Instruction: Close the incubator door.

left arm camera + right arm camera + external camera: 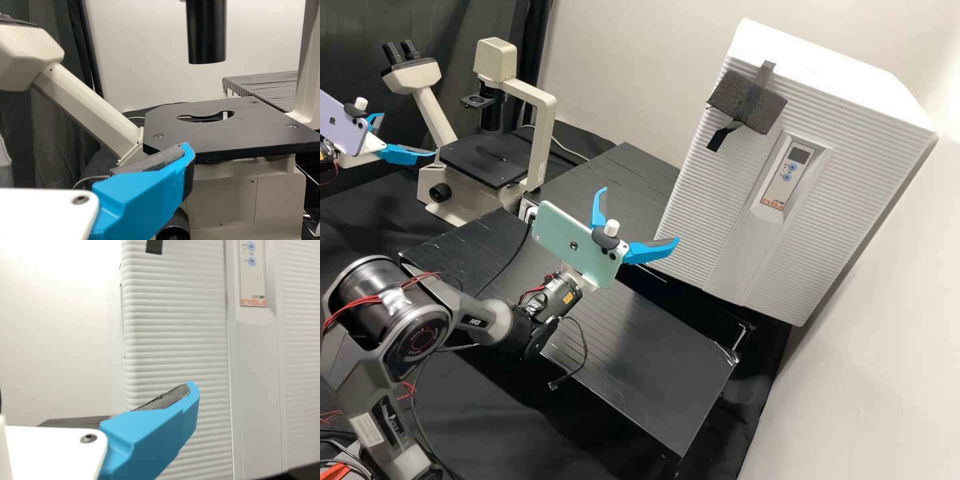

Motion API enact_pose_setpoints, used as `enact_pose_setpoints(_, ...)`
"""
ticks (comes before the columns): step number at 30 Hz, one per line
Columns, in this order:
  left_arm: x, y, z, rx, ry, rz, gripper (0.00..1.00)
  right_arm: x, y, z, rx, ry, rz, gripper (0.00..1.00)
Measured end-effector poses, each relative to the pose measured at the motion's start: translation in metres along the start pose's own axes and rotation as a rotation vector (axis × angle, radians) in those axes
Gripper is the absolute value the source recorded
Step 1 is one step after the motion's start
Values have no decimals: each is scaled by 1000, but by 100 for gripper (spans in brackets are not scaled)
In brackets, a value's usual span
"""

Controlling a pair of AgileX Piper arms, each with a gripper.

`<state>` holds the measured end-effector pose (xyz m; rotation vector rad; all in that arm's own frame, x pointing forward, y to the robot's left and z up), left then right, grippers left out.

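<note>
Nearest, dark grey at the high view's lower left, is the right arm (420, 313). Beyond it, the right end effector (639, 215) hangs over the black worktop (633, 353), two blue fingers spread wide, its base partly behind a mint phone (570, 241). One fingertip is near the incubator door's lower left edge; I cannot tell whether they touch. Ribbed and white, the incubator door (700, 220) faces the arms, long axis upright, leaning rightward toward its top in the high view. A taped foam pad (757, 110) hides its upper left ribs; the right wrist view cuts off its top. Closely beside its right edge stands a pale wall (893, 333). Farther left, beside the microscope (543, 133), the left end effector (409, 135) has spread fingers, one partly hidden; its arm is cropped.
</note>
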<state>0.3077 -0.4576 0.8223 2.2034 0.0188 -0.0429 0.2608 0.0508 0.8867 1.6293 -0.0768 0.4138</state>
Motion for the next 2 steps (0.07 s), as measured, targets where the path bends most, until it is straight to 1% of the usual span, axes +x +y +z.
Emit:
enact_pose_setpoints(1, 0, 0, 0, 0, 0, 0, 100, -5, 0, 1, 27, -5, -4, 100)
enact_pose_setpoints(2, 0, 0, 0, 0, 0, 0, 100, -8, 1, 2, 45, -11, -5, 100)
